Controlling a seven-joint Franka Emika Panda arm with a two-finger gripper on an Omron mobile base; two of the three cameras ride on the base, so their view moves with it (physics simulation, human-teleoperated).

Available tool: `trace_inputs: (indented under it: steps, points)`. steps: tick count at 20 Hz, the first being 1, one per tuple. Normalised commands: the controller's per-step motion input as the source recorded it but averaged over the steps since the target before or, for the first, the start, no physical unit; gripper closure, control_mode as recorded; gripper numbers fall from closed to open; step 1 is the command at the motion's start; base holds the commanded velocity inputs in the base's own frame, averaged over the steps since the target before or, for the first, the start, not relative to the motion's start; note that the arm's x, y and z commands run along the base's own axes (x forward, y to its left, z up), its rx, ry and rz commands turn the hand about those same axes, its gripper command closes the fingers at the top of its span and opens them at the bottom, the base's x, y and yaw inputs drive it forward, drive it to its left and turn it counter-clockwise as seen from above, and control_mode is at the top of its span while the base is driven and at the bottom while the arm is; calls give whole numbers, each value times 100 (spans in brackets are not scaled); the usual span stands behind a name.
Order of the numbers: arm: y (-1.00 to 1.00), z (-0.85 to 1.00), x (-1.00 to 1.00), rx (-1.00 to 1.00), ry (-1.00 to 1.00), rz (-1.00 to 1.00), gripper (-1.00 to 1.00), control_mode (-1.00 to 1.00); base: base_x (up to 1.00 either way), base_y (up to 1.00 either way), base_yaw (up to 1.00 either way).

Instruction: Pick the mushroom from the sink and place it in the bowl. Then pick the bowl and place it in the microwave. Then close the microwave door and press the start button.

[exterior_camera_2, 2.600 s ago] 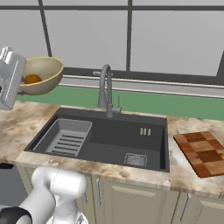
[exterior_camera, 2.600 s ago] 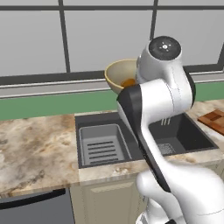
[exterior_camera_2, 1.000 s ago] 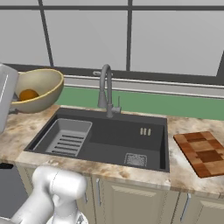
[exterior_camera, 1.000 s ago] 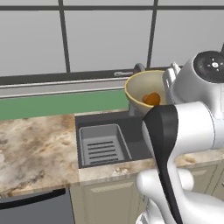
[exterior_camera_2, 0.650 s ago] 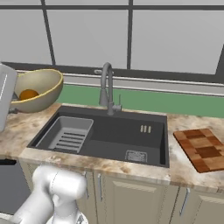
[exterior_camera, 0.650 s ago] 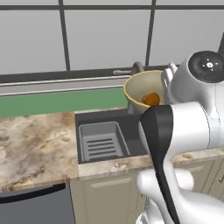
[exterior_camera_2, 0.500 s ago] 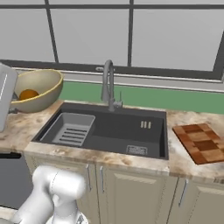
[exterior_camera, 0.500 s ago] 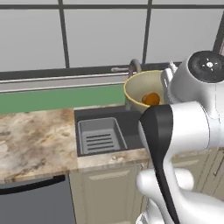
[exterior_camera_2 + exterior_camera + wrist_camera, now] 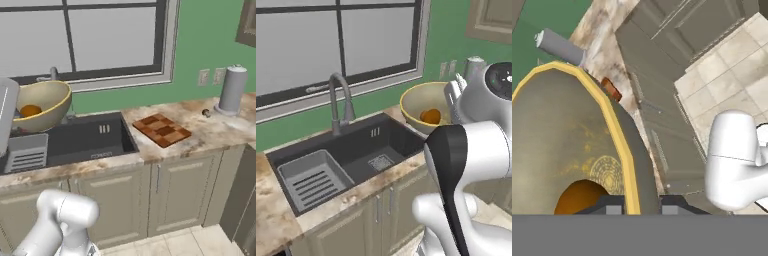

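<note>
bowl (image 9: 426, 108) | raised in front of counter, mushroom (image 9: 431, 116) inside | fingers (image 9: 610, 204) clamped astride its rim

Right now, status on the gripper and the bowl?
Gripper clamped on bowl rim, bowl held in front of the counter. Mushroom inside it. Nothing blocking.

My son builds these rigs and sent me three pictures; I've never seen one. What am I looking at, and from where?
It is a rendered kitchen with a white robot arm on a driving base. Two pictures come from cameras on the base, behind the arm to its left and right. The third looks along the gripper, whose fingers pinch the rim of a tan bowl, held in the air beside the sink. An orange-brown mushroom lies in the bowl. On the counter sit a wooden cutting board and a grey canister.
</note>
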Motion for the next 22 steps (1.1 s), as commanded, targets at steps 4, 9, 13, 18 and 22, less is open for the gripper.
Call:
trace_inputs:
  steps: [4,9,13,18,22]
  points:
    - [0,0,0,0,0,0,100,100,0,0,-85]
    - [0,0,0,0,0,0,100,100,-2,-4,-81]
    - [0,0,0,0,0,0,100,100,-9,-15,-77]
    - [0,0,0,0,0,0,100,100,-4,-18,-77]
    - [0,0,0,0,0,0,100,100,-2,-15,-77]
